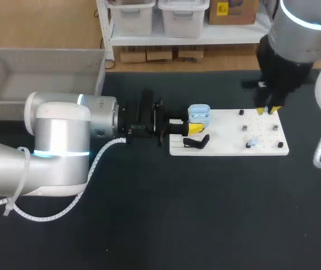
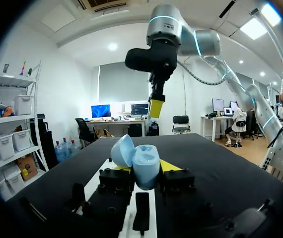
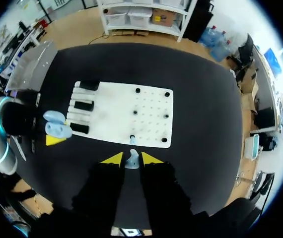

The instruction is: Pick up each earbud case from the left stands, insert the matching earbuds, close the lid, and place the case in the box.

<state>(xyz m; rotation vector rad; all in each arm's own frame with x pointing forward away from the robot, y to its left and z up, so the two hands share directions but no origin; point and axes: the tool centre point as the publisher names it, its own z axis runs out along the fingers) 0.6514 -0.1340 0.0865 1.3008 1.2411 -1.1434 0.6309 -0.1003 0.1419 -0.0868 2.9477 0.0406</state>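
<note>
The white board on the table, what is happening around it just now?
The left arm's fingers hold a light blue earbud case, with its lid open, at the left end of the white board. The right arm's fingers hold one small blue earbud above the board's right end. A second earbud lies on the board. The grey box has no case in it yet.
</note>
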